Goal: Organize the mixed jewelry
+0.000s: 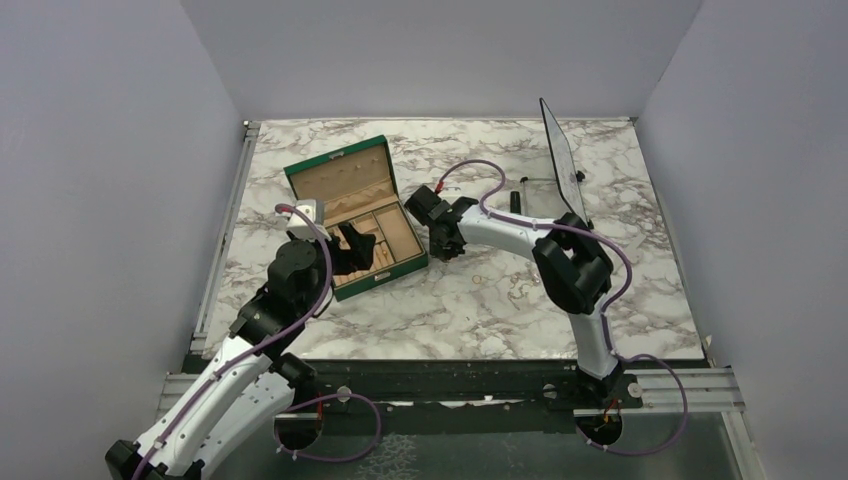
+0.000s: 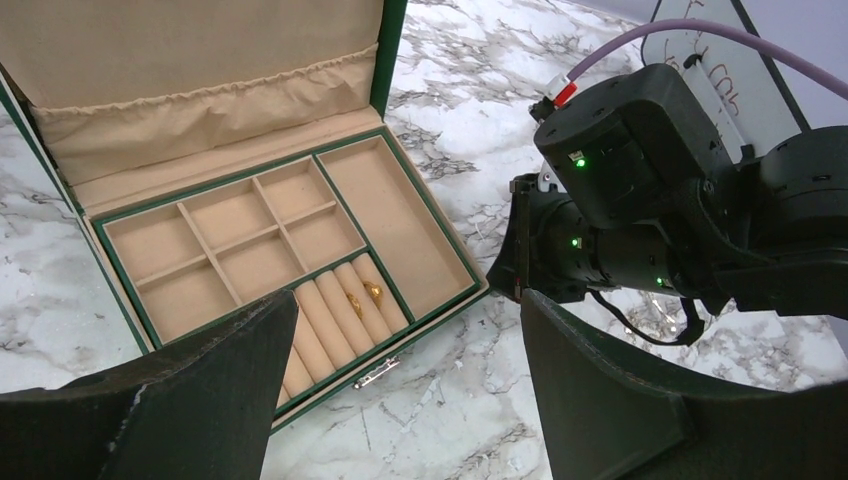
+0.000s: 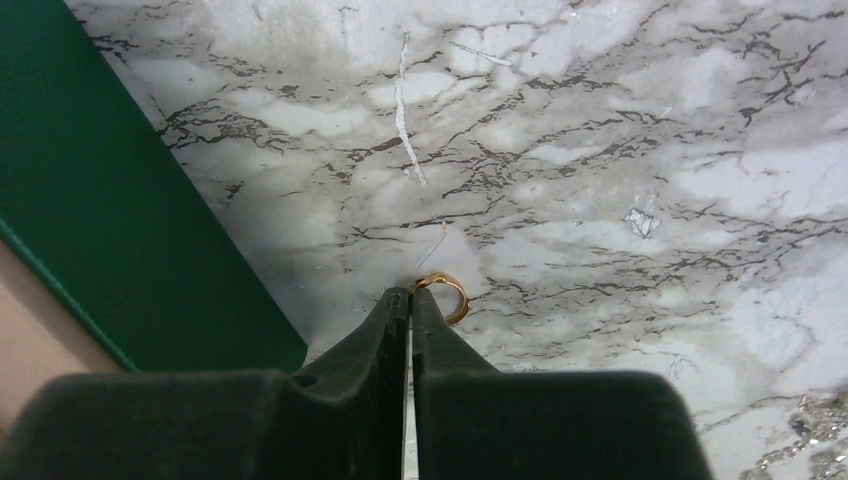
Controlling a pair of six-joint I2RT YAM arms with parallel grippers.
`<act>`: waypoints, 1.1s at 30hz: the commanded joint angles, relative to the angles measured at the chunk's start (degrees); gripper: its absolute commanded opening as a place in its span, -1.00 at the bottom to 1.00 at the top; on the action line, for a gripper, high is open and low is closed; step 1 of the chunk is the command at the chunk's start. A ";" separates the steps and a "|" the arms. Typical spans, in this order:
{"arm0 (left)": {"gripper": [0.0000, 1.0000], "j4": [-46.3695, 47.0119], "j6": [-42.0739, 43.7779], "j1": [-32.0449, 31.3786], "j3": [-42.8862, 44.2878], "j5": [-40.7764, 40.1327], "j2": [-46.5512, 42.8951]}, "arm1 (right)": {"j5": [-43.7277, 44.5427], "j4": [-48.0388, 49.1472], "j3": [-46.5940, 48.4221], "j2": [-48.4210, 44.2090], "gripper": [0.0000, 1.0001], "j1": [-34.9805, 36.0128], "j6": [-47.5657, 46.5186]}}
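One gold ring (image 3: pixel 445 297) lay on the worktop (image 3: pixel 620 150) just beside the right side of the green box (image 3: pixel 120 200). My right hand (image 3: pixel 410 293) was clenched on its near edge, fingertips almost touching, with most of the band poking out beyond them. That was a thin bite, by my reckoning. On lifting, the ring could swivel or squirt out, and on bare marble it would roll, perhaps against the box's wall where I could not pinch it.

Inside the box two more rings (image 2: pixel 355 303) sat in the padded rolls at its front, so this one probably belonged beside them. The way there worried me too. My left hand (image 2: pixel 405 310) hung released, jaws wide and holding nothing, over the box's front edge, close to the right wrist. Carrying the ring low across the rim might clip the green wall. Going high might knock the two arms together and shake the ring loose.
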 commanded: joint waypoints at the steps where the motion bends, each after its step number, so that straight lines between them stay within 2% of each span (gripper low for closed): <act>1: 0.66 1.80 -0.11 0.04 -0.39 1.85 0.52 | 0.04 1.35 -3.73 0.89 -0.91 -0.63 1.00; 2: 0.66 1.83 -0.03 0.04 -0.39 1.81 0.81 | -0.15 2.79 -4.62 -0.06 -0.97 -0.84 1.01; 8: 0.66 -0.53 -3.00 0.02 0.59 3.00 2.36 | -4.00 10.75 -10.45 -8.52 -0.98 -1.82 -2.37; 13: 0.70 -1.18 -9.70 0.02 1.37 6.24 1.60 | -11.17 18.53 -15.93 -17.33 -0.99 -3.14 -4.60; 19: 0.90 2.86 -21.46 0.04 1.06 13.21 2.07 | -21.54 26.15 -21.68 -27.01 -0.98 -5.27 -4.53; 24: 0.98 9.41 -29.38 0.02 0.68 20.68 5.22 | -30.42 33.14 -26.76 -35.31 -0.99 -7.74 -0.94; 28: 0.98 12.73 -33.79 0.02 4.87 27.34 9.62 | -38.96 34.88 -26.95 -40.84 -0.99 -9.67 5.81; 31: 0.98 14.26 -36.59 0.05 6.92 29.24 11.47 | -42.99 40.30 -28.22 -44.23 -0.99 -9.91 9.92; 33: 0.95 18.79 -39.70 0.02 6.20 30.76 11.60 | -44.54 43.47 -29.10 -45.73 -0.99 -10.03 12.09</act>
